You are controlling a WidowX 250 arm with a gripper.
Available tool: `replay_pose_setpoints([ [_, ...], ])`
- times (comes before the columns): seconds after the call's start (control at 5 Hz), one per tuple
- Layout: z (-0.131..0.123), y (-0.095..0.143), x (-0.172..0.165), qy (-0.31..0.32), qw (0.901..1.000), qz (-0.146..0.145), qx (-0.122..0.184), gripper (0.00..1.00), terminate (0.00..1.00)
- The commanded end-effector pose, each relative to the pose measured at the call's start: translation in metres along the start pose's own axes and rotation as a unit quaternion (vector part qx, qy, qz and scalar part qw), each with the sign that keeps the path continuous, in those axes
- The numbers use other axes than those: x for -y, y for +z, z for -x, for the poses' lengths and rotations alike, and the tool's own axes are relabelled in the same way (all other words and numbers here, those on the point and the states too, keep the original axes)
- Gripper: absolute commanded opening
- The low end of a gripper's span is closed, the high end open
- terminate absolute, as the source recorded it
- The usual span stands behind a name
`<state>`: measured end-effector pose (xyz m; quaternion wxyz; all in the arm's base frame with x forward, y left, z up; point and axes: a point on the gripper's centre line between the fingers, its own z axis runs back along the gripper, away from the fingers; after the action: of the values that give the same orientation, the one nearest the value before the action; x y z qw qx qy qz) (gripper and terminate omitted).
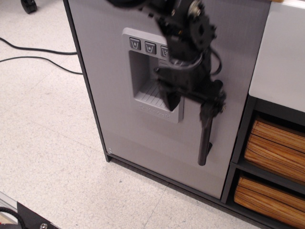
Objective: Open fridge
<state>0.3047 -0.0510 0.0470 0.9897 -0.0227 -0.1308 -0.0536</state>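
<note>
The fridge (112,71) stands shut, with a light grey flat door, a moulded grey dispenser recess (147,81) and a black vertical bar handle (205,138) on its right side. My black arm reaches down from the top in front of the door. My gripper (193,99) is blurred by motion and its jaws look open. One fingertip (170,99) is over the dispenser's right edge. The other finger (215,98) is at the top of the handle and hides its upper end. I cannot tell whether it touches the handle.
A plain white panel (281,52) stands right of the fridge, with two orange-brown slatted drawers (276,140) below it. Black cables (33,52) lie on the speckled floor at left. A black base edge (21,217) shows at the bottom left.
</note>
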Motion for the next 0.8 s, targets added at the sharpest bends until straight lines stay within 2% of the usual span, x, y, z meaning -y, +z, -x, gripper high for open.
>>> replay_pose_setpoints([
  [0.0, -0.041, 0.006, -0.002, 0.038, 0.9975, -0.018, 0.057, 1.00, 0.00],
  [0.2, -0.054, 0.002, -0.002, 0.049, 0.9951, -0.023, 0.083, 1.00, 0.00],
  [0.4, -0.060, -0.006, 0.003, 0.046, 0.9952, -0.030, 0.081, 1.00, 0.00],
  [0.6, -0.063, -0.006, 0.005, 0.049, 0.9939, -0.034, 0.093, 0.00, 0.00],
])
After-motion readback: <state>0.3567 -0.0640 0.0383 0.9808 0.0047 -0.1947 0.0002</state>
